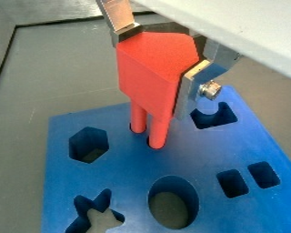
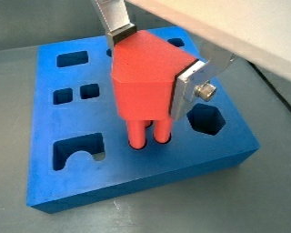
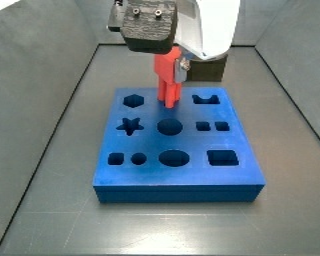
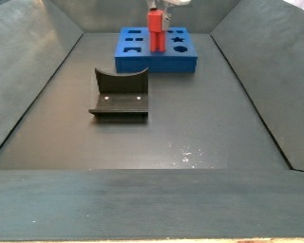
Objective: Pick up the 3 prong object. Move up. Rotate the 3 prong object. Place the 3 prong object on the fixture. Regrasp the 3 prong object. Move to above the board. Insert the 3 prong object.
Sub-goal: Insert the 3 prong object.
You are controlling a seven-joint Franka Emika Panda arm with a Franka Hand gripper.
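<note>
- One relation decides the coming move: the red block (image 2: 145,86) hangs upright in the end effector (image 2: 156,56), its long axis vertical and its prongs pointing straight down into the blue board (image 2: 63,191).
- Two silver fingers (image 1: 206,75) are closed on the red block's upper body, one on each side, as both wrist views show.
- In both wrist views the prong tips have entered the holes in the board's top face.
- In a side view the red block (image 3: 167,80) stands over the rear middle of the board (image 3: 176,180), directly beneath the end effector (image 3: 163,40).
- The dark bracket (image 4: 118,95) sits empty on the floor, well apart from the board.
- My judgement: only the release remains, an opening of the fingers now that the prongs are in their holes.
</note>
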